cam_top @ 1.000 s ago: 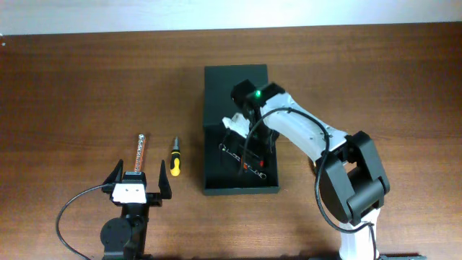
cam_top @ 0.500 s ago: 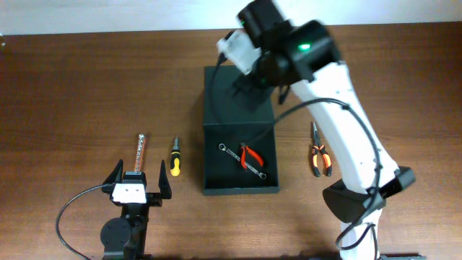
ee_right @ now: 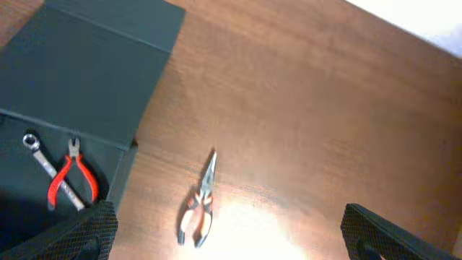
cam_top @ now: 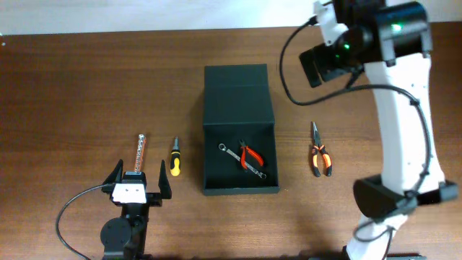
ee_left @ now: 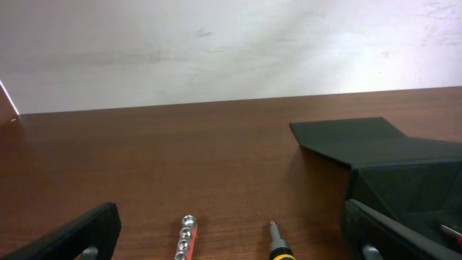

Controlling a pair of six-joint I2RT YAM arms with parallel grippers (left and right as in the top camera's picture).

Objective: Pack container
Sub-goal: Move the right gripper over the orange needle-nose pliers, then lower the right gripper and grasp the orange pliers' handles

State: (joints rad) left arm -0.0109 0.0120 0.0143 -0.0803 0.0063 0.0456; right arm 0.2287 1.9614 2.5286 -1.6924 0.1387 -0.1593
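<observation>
Two metal tools, red-handled pliers [cam_top: 251, 154] and a slim wrench [cam_top: 227, 152], are seen lying in the matte dark container [cam_top: 238, 94], set mid-table with its flat lid folded back. Orange-handled needle-nose pliers [cam_top: 320, 152] are noted beside it on the wood-grain table [cam_top: 72, 87]. Left gripper [cam_top: 138, 173] and right gripper [ee_right: 227, 211] are found spread wide, nothing held.

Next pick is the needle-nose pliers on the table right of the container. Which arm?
Right. The needle-nose pliers lie right of the container, on the right gripper's side and in its wrist view, fingers open. The left gripper sits across the container, beside the screwdriver.
</observation>
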